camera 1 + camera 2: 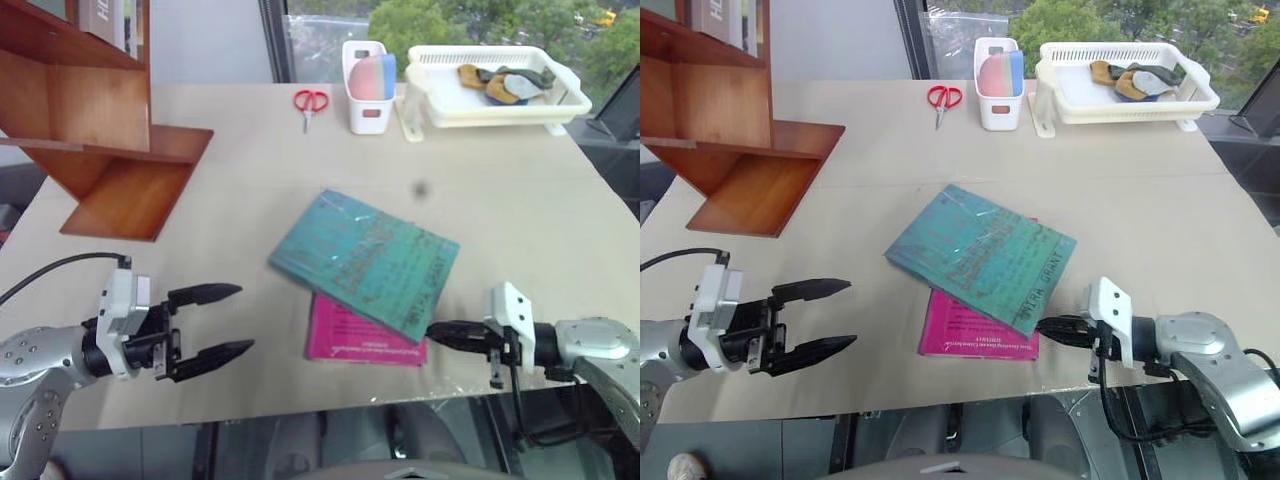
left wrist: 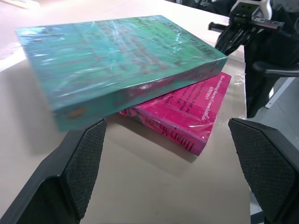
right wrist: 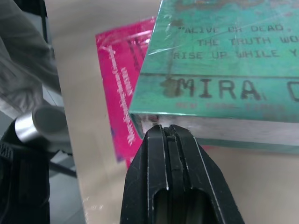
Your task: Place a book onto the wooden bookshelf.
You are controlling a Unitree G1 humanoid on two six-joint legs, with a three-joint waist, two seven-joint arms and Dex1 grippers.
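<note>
The large, thin teal-green book point(image 1: 367, 262) with its glossy cover lay flat on the beige counter point(image 1: 520, 190), overlapping a magenta-pink book point(image 1: 352, 338), between the two grippers. The right gripper point(image 1: 436, 331), fingers pressed together, pointed at the teal book's near corner, just beside it. The left gripper point(image 1: 228, 320) stood wide apart, holding nothing, well short of the book. The reddish-brown wooden bookshelf point(image 1: 95, 150) stood beyond the left gripper.

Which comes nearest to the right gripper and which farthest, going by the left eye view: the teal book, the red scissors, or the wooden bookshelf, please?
From the right gripper, shut at the table's near edge:
1. The teal book, just beside its fingertips, lying on a pink book.
2. The red scissors, at the table's far side.
3. The wooden bookshelf, at the far left corner.
</note>
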